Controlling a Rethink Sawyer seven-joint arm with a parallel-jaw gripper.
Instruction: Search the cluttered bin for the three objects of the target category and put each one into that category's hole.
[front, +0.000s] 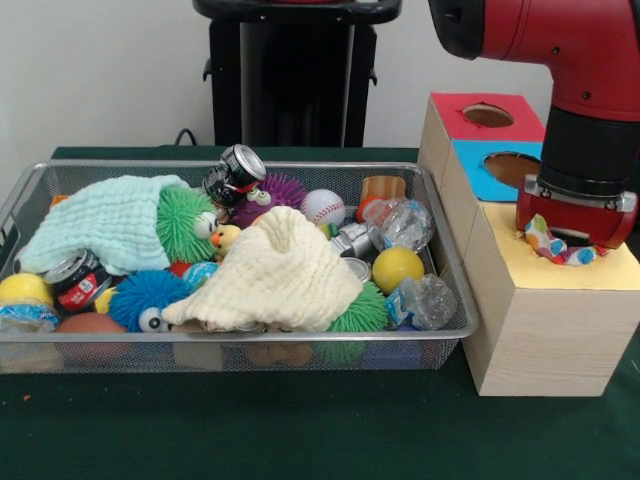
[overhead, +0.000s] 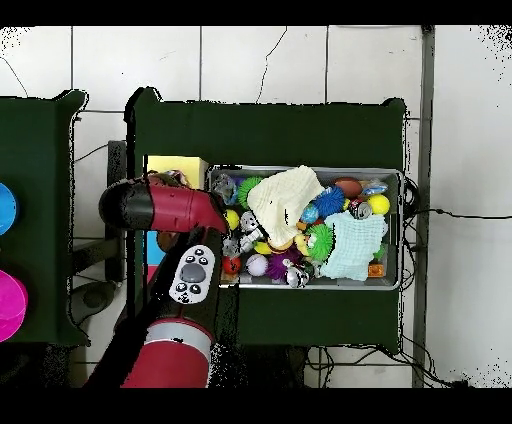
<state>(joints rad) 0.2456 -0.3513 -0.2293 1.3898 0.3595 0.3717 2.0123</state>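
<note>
My gripper (front: 570, 246) hangs straight down over the yellow top (front: 560, 280) of the pale wooden box, right of the wire mesh bin (front: 445, 250). A spotted white cloth (front: 545, 241) is bunched directly under the gripper, where the box's hole lies; the hole itself is hidden by the gripper and the cloth. The gripper still holds the cloth. No other spotted cloth shows among the clutter in the bin. In the overhead view the red arm (overhead: 165, 205) covers most of the yellow box (overhead: 175, 165) left of the bin (overhead: 401, 230).
The bin holds a cream waffle towel (front: 285, 270), a mint-green towel (front: 110, 222), spiky rubber balls, cans, a baseball (front: 322, 207) and a yellow ball (front: 397, 268). The blue-topped box (front: 480, 180) and the red-topped box (front: 455, 112) stand behind the yellow one.
</note>
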